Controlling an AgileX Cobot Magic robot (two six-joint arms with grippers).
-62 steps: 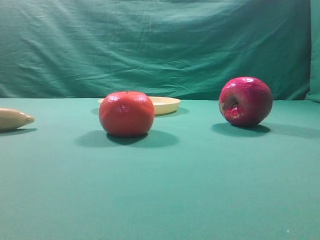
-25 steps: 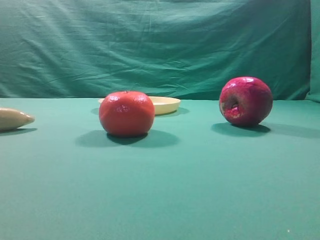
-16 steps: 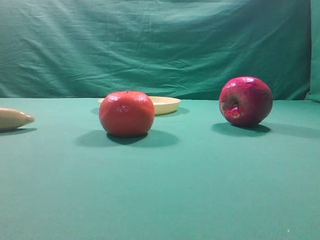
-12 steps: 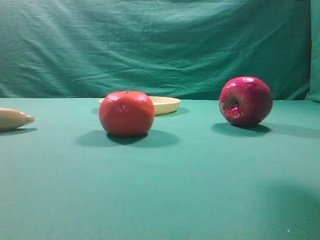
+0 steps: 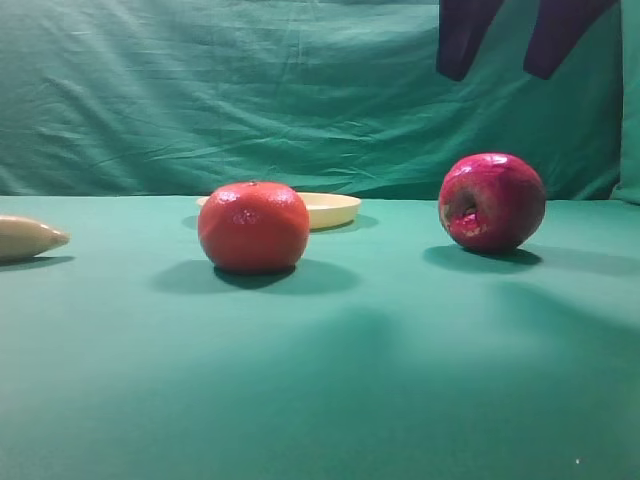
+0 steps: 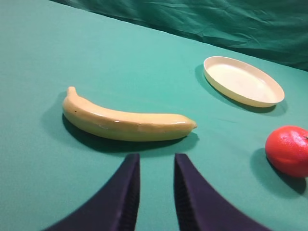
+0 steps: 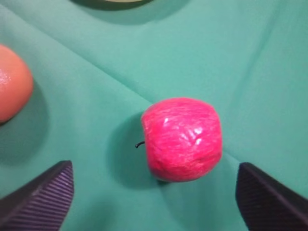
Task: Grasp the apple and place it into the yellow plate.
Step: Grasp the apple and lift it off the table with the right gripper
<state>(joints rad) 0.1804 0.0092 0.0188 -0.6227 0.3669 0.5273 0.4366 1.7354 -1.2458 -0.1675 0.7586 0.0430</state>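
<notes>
Exterior high view is now showing the right gripper [image 5: 510, 45] coming into frame at the top, where a moment ago only the green backdrop was visible; its two dark fingers [image 5: 465, 35] are hanging spread apart above the apple [image 5: 491, 201]. A broad shadow is also spreading over the green tablecloth [image 5: 320, 400] in the foreground. From the right wrist view the released fingers are straddling the apple [image 7: 182, 138] with clear cloth on both sides, touching nothing, so the approach is underway and the grasp is not yet made. The yellow plate [image 5: 335, 209] is lying behind the orange-red fruit [image 5: 253, 227], well left of the apple. The left gripper [image 6: 154, 192] is idling near the banana [image 6: 125, 122], fingers nearly closed on nothing.
</notes>
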